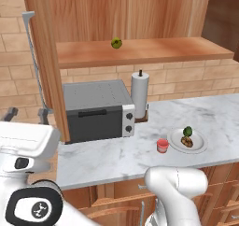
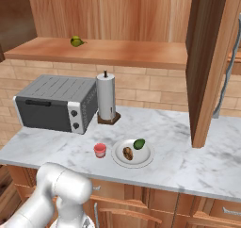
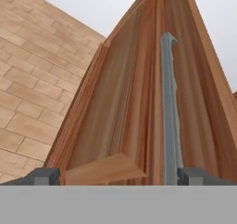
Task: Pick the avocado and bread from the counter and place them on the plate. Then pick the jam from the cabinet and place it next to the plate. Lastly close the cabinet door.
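Note:
The white plate (image 1: 201, 144) (image 2: 145, 159) lies on the marble counter (image 1: 107, 157). On it are the dark green avocado (image 1: 187, 130) (image 2: 139, 143) and the brown bread (image 1: 186, 142) (image 2: 127, 152). The red jam (image 1: 162, 145) (image 2: 100, 150) stands on the counter just left of the plate. The cabinet (image 1: 140, 15) is open, its door (image 1: 44, 57) (image 2: 207, 62) swung out towards me. My gripper (image 1: 26, 114) (image 3: 120, 177) is open, low beside the door's outer face. In the hand view the door's edge stands between the fingertips (image 3: 44, 176), with the grey door handle (image 3: 169, 112) by the right one.
A yellow-green fruit (image 1: 116, 43) (image 2: 76, 41) sits on the cabinet shelf (image 1: 154, 50). A grey toaster oven (image 1: 95, 109) and a paper-towel roll (image 1: 139, 93) stand at the back of the counter. Wooden drawers run below the counter's front edge.

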You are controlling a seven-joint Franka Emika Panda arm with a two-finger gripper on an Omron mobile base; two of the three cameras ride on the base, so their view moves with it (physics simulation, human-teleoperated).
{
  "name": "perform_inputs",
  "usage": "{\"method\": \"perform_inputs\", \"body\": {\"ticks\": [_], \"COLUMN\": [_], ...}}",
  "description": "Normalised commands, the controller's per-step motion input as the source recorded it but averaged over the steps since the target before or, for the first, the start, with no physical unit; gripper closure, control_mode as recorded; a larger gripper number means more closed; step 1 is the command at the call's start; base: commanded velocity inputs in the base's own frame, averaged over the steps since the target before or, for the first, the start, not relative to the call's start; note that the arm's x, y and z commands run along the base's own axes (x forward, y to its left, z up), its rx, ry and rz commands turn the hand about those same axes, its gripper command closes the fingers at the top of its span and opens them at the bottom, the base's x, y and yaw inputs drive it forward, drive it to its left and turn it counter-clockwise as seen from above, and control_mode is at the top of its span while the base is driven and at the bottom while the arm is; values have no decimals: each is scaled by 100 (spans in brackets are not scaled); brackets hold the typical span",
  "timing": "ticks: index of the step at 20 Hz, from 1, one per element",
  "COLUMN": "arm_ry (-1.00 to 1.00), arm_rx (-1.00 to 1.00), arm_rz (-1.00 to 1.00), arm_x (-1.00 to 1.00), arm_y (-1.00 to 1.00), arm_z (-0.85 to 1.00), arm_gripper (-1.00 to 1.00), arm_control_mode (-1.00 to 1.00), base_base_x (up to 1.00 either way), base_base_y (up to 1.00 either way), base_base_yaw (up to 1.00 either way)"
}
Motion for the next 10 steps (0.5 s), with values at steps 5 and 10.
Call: {"method": "perform_inputs", "body": {"ticks": [5, 10], "arm_ry": [3, 1], "arm_rx": [9, 17], "arm_rz": [-9, -11], "arm_x": [12, 4], "arm_y": [-4, -43], "arm_z": [0, 0], "arm_gripper": [-100, -100], "arm_control_mode": [-100, -100], "base_base_x": [0, 0], "base_base_y": [0, 0], "base_base_yaw": [0, 0]}}
